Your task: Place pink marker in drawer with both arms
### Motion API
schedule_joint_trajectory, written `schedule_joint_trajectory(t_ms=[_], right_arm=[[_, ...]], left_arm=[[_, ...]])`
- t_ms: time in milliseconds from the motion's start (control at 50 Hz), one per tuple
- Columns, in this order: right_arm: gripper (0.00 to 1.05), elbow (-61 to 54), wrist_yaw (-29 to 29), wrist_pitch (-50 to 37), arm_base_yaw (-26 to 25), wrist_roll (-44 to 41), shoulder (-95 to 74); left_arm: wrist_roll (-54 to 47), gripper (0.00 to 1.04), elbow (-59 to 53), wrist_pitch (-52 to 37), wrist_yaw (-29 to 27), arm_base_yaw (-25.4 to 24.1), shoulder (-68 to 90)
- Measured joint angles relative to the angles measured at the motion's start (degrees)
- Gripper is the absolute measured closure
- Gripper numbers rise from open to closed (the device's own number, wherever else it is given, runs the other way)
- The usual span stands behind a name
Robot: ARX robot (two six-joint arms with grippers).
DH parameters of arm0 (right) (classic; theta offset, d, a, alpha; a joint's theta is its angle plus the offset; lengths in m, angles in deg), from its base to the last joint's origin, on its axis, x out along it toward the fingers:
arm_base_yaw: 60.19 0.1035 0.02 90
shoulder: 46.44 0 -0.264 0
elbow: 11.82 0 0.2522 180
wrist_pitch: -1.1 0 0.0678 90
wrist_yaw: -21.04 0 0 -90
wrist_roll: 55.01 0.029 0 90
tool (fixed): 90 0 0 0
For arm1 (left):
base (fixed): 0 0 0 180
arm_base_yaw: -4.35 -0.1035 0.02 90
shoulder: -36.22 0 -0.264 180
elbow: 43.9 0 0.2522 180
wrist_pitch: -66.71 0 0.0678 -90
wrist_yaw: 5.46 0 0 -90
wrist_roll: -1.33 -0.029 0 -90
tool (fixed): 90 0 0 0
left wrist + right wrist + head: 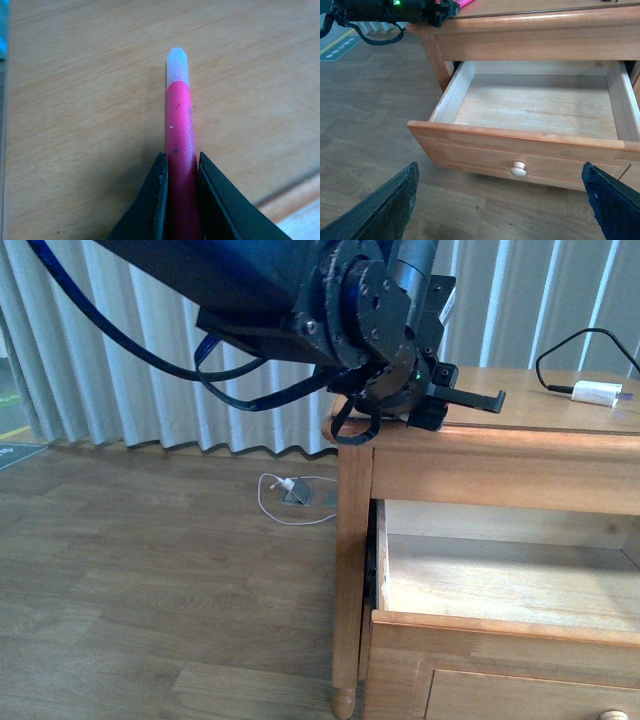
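The pink marker [179, 125] lies lengthwise on the wooden cabinet top [75, 125], its white cap pointing away from the wrist. My left gripper [180, 159] is shut on its magenta body. In the front view the left gripper [470, 400] sits low over the cabinet top's left corner, and the marker is hidden there. A bit of pink [465, 3] shows in the right wrist view. The drawer [520, 137] is pulled open with a bare pale interior and a round knob [518, 169]. My right gripper [500, 172] is open and empty, in front of the drawer front above the floor.
A white charger plug [597, 393] with a black cable lies on the cabinet top at the right. The cabinet's left leg [350, 590] stands beside the open drawer [500, 625]. A white cable and a small grey object [295, 492] lie on the wooden floor by the curtains.
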Motion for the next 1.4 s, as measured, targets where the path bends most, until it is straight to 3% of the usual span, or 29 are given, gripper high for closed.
schedule_joint_trajectory(t_ms=[240,440,620,1020,1200,1400], right_arm=[[0.08,0.0,0.02,-0.02,0.0,0.0,0.0],[0.08,0.0,0.02,-0.02,0.0,0.0,0.0],[0.08,0.0,0.02,0.0,0.0,0.0,0.0],[0.08,0.0,0.02,-0.02,0.0,0.0,0.0],[0.08,0.0,0.02,-0.02,0.0,0.0,0.0],[0.08,0.0,0.0,-0.02,0.0,0.0,0.0]], left_arm=[[-5.46,0.9,-14.71,-4.52,17.9,-0.52,-9.57],[-7.08,0.9,-22.49,-6.71,25.31,-0.31,-15.06],[-7.39,0.9,-27.47,-8.13,26.8,0.5,-15.32],[-7.5,0.9,-28.22,-10.36,22.82,2.69,-10.16],[-7.45,0.62,-28.15,-10.36,20.15,2.8,-9.68],[-7.06,0.31,-28.74,-12.46,13.03,2.08,-10.78]])
